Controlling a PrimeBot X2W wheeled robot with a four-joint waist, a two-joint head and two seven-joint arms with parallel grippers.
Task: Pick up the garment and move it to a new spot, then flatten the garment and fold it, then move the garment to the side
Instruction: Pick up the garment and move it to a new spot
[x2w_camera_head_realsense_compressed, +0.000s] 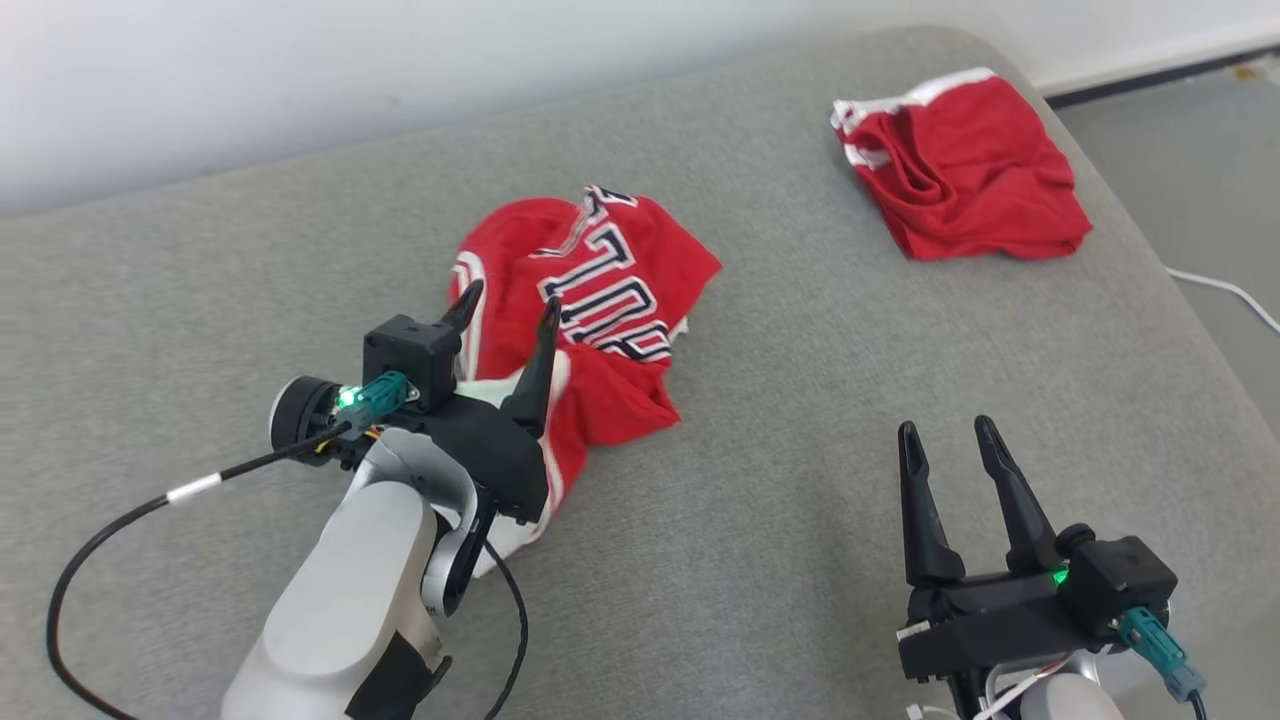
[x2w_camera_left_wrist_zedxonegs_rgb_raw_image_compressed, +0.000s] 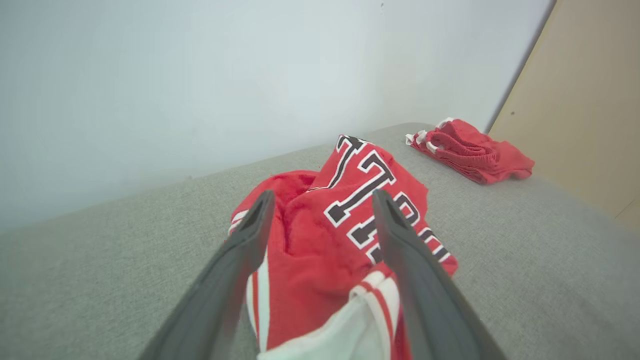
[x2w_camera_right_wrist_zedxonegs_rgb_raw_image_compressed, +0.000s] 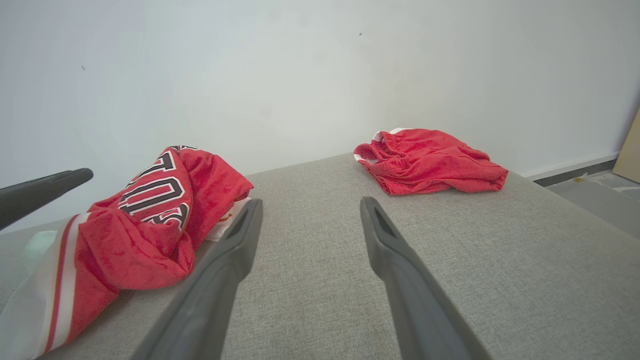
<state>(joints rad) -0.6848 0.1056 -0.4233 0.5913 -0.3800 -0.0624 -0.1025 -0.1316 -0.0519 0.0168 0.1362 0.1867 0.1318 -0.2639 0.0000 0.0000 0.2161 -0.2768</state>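
The garment (x2w_camera_head_realsense_compressed: 620, 270) is a red jersey with black-and-white lettering and white trim, lying crumpled in the middle of the grey padded surface (x2w_camera_head_realsense_compressed: 800, 420). My left gripper (x2w_camera_head_realsense_compressed: 510, 298) stands open low over the jersey's near-left part, both fingers pointing level above the cloth. In the left wrist view the jersey (x2w_camera_left_wrist_zedxonegs_rgb_raw_image_compressed: 320, 250) lies loose below the open fingers of my left gripper (x2w_camera_left_wrist_zedxonegs_rgb_raw_image_compressed: 322, 196). My right gripper (x2w_camera_head_realsense_compressed: 946, 426) is open and holds nothing at the lower right, apart from the jersey (x2w_camera_right_wrist_zedxonegs_rgb_raw_image_compressed: 150, 225), and shows again in the right wrist view (x2w_camera_right_wrist_zedxonegs_rgb_raw_image_compressed: 311, 201).
A second red garment, shorts with white trim (x2w_camera_head_realsense_compressed: 970, 170), lies bunched at the back right near the surface's rounded corner. A pale wall runs along the far edge. Floor (x2w_camera_head_realsense_compressed: 1200, 150) and a white cable (x2w_camera_head_realsense_compressed: 1230, 290) lie past the right edge.
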